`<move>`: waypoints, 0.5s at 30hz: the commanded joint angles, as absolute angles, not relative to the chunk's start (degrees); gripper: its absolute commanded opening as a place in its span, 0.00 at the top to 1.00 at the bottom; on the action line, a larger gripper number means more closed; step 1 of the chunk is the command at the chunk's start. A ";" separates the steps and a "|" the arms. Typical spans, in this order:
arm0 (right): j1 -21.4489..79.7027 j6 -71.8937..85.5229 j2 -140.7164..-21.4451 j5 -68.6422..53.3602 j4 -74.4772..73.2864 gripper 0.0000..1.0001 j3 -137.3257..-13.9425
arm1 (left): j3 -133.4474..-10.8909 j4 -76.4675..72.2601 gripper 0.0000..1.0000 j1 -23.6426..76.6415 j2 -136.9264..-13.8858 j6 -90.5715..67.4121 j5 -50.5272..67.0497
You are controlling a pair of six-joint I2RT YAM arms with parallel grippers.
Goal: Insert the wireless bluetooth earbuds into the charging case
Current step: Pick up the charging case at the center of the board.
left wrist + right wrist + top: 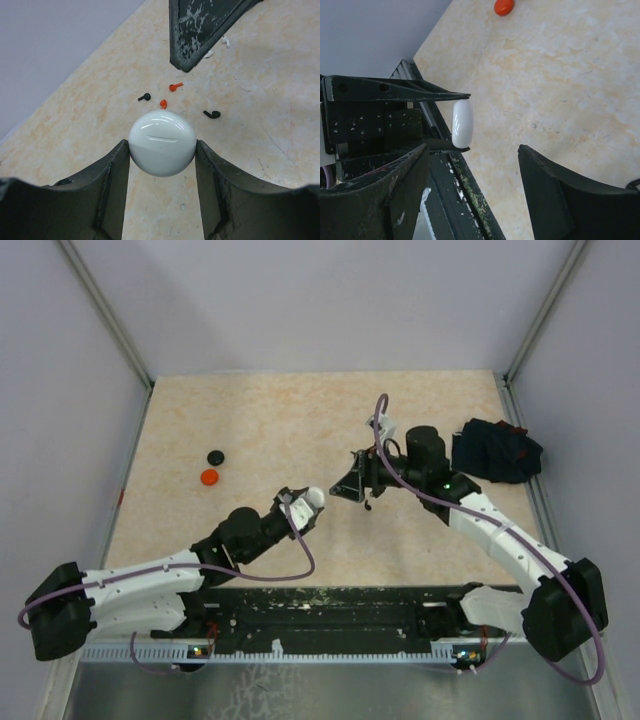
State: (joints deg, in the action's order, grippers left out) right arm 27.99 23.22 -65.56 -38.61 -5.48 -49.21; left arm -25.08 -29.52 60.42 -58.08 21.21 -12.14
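My left gripper [161, 150] is shut on the charging case [161, 142], a round white shell held by its sides above the table; the case also shows in the top view [313, 498] and edge-on in the right wrist view [462, 123]. Beyond the case lie tiny earbuds on the table: two orange ones [175, 86] [163, 103], two black ones [144, 96] [212, 114] and white ones [226, 41] by the right gripper's finger. My right gripper [472, 150] stands open with nothing between its fingers, just right of the case [352, 485].
A black disc [215, 456] and a red disc [208, 477] lie at the table's left. A dark navy cloth bundle [495, 450] sits at the right edge behind the right arm. The black rail [330, 615] runs along the near edge.
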 commanded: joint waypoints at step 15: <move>35.29 26.76 -72.97 -41.57 3.01 0.48 -52.02 | -26.51 -32.16 0.55 60.99 -57.45 21.03 -8.51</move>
